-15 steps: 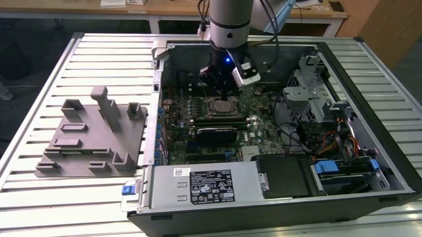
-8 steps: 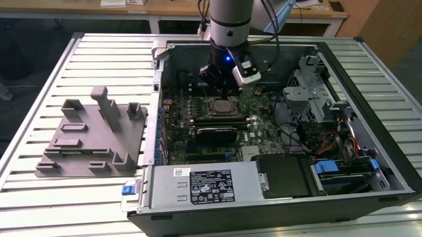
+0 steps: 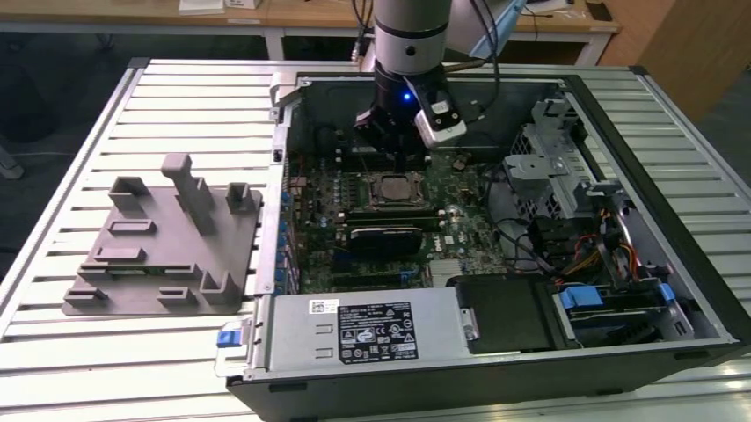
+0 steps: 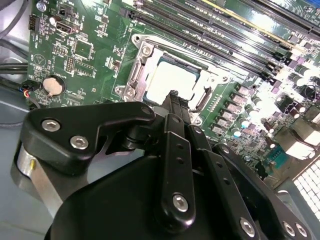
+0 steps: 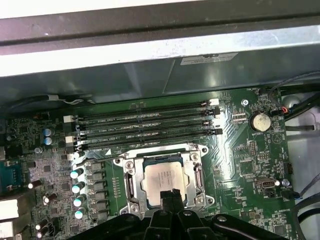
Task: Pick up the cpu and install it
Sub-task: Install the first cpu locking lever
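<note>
Cpu [image 5: 165, 180] lies flat inside the metal socket frame [image 5: 131, 182] on the motherboard [image 5: 240, 165], silver lid up, square to the frame as far as both wrist views show. Gripper [image 5: 170, 196] hangs over the lid's near edge with the two black fingers pressed together and nothing between them. Cannot tell whether the tips touch the lid or sit just above it. Judgement: the chip is already in its seat and the work stands at seating. Doing this well calls for a straight vertical line, light force on the lid only, and no sideways drag, since the contacts under the chip would likely bend. The frame's raised rails sit close on both sides of the lid, so the closed tips have little room to wander. In the exterior view, reading from the socket: the arm's wrist and its camera housing [image 3: 441, 123] crowd twelve o'clock, a black heatsink block [image 3: 388, 236] sits close at six, the grey drive cage [image 3: 564, 167] and a bundle of cables [image 3: 586, 246] lie at three to four, and the case wall [image 3: 281, 176] runs at nine. Beyond that wall, well apart on the slatted table [image 3: 70, 352], stands the grey plastic tray [image 3: 164, 255] with upright posts. Memory slots [image 5: 145, 125] run just beside the frame, a row of capacitors [image 5: 75, 187] flanks it, and the coin cell [image 5: 259, 120] is well clear
</note>
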